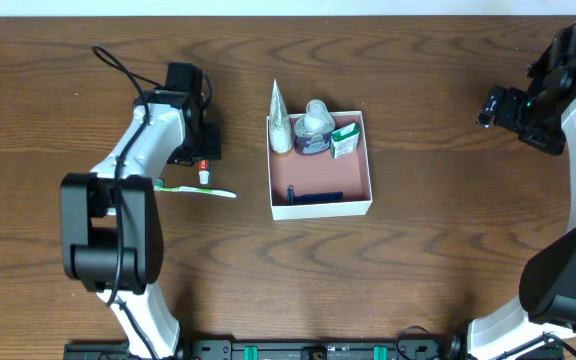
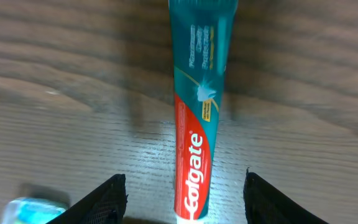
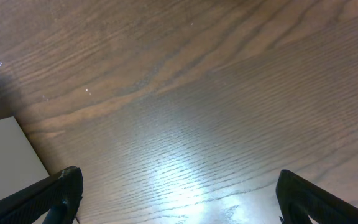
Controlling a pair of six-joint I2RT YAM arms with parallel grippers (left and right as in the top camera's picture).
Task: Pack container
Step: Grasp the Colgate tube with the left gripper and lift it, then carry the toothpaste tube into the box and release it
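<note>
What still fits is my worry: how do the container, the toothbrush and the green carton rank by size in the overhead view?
1. container, far the largest.
2. toothbrush, longest of the other two but very thin.
3. green carton, shorter yet wider; by area these two look close.

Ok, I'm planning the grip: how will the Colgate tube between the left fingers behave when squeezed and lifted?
The Colgate tube looks soft-walled, so it will probably dent under the left gripper. Its glossy skin may slip. Lying flat on the table, it seems unlikely to roll.
</note>
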